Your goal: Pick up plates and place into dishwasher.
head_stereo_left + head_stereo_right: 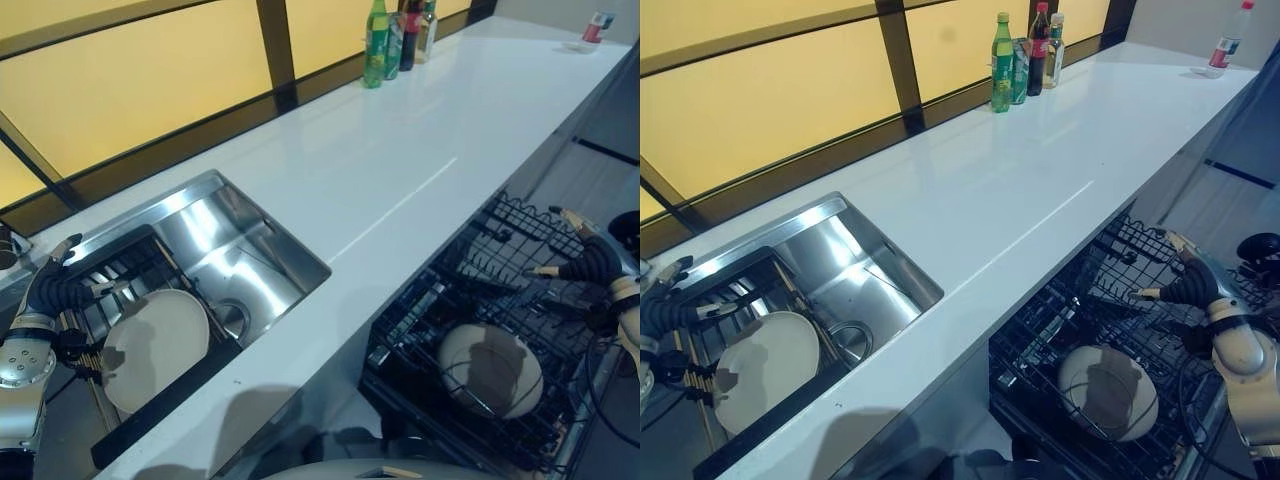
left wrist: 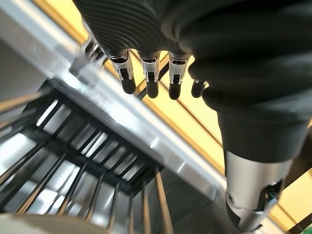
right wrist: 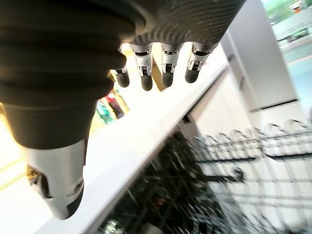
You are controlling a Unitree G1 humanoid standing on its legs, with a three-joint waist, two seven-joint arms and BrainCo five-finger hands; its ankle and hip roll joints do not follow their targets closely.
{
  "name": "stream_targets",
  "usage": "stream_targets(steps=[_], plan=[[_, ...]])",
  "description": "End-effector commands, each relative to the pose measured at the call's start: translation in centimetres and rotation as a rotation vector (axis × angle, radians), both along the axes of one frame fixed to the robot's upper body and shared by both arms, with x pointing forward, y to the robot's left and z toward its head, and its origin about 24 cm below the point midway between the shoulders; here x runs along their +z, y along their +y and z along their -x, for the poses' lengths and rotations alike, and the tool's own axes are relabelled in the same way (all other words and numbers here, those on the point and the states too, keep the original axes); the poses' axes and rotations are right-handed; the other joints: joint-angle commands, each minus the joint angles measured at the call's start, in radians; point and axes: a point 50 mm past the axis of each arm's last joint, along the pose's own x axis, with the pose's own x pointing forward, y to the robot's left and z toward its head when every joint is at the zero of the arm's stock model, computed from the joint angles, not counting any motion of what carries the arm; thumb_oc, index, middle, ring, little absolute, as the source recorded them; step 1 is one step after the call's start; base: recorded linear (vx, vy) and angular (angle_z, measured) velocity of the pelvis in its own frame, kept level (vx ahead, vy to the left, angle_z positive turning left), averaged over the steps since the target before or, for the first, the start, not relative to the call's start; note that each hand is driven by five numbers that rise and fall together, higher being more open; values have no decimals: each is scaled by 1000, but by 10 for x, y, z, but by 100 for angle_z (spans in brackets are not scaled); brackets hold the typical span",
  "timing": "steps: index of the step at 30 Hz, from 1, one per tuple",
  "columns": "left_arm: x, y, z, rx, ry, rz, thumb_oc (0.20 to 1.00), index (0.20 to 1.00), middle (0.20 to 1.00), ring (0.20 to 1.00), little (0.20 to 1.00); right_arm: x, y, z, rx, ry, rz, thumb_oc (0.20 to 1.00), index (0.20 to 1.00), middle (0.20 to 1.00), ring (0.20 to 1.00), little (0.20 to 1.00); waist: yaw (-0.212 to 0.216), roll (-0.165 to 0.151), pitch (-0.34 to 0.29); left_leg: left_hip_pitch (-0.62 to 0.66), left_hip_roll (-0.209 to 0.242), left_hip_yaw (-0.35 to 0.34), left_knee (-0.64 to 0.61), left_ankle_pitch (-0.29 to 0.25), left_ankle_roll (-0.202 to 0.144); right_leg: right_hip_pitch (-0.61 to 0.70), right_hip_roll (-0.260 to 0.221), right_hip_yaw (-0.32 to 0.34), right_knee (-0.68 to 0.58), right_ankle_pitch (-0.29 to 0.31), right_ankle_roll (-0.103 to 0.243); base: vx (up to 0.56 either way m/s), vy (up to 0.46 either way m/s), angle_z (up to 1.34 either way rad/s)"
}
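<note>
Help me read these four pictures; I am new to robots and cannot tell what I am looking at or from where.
The two wide pictures come from a stereo camera on a humanoid robot's head, looking down at a white counter. The two close pictures come from cameras on its wrists, each looking along its own fingers.

The left hand hovers over a black rack in the steel sink, where one pale plate lies. The right hand hangs above the pulled-out dishwasher rack, which already holds another plate. Both hands have relaxed fingers and hold nothing.

At the far end of the counter stand some bottles, and one small bottle stands apart.
</note>
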Motion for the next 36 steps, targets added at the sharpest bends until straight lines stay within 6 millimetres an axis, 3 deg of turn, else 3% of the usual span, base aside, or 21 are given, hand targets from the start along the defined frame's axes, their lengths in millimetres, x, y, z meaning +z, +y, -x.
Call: stream_targets(steps=[1,4,5,8,11,22,36], plan=[[29,12,-6,-4,-34,-89,1000,1000,1000,1000,1000,28,13,-8,96,-120,32,1000,1000,1000,1000,1000,-9,16,-23,14,6,-3,-12,-4,-22,48,-51,-13,26,-28,50,24,232,-7],[32,13,-6,-5,-6,-103,1000,1000,1000,1000,1000,25,18,-13,112,-130,13,1000,1000,1000,1000,1000,4,13,-22,24,-5,7,-23,-14,-5,22,-77,-34,22,2,76,-48,157,-11],[31,14,-6,-7,9,-116,1000,1000,1000,1000,1000,25,21,-17,126,-132,9,1000,1000,1000,1000,1000,18,13,-20,23,0,17,-18,-17,1,9,-82,-67,56,-9,78,-96,99,-8],[28,12,-11,-52,69,-139,1000,1000,1000,1000,1000,24,28,-24,150,-138,-1,1000,1000,1000,1000,1000,48,13,-26,-5,6,51,-6,-8,26,-11,-54,-133,176,-60,64,-106,73,-26],[29,13,-14,-101,124,-118,1000,1000,1000,1000,1000,25,28,-26,147,-134,11,1000,1000,1000,1000,1000,84,-8,-38,-50,-12,61,42,-14,21,8,-71,-187,101,-53,51,-40,-29,-22],[-3,22,-7,-178,432,-78,1000,1000,1000,1000,1000,35,18,-26,157,-77,63,1000,1000,1000,1000,1000,70,15,-14,-51,30,80,56,-12,-29,49,-76,-194,33,-44,56,28,38,-7],[-25,28,4,-220,626,-81,1000,1000,1000,1000,1000,45,18,-26,164,-115,65,1000,1000,1000,1000,1000,50,20,20,-70,21,117,85,-28,-15,18,-116,-173,49,-31,82,36,90,-3]])
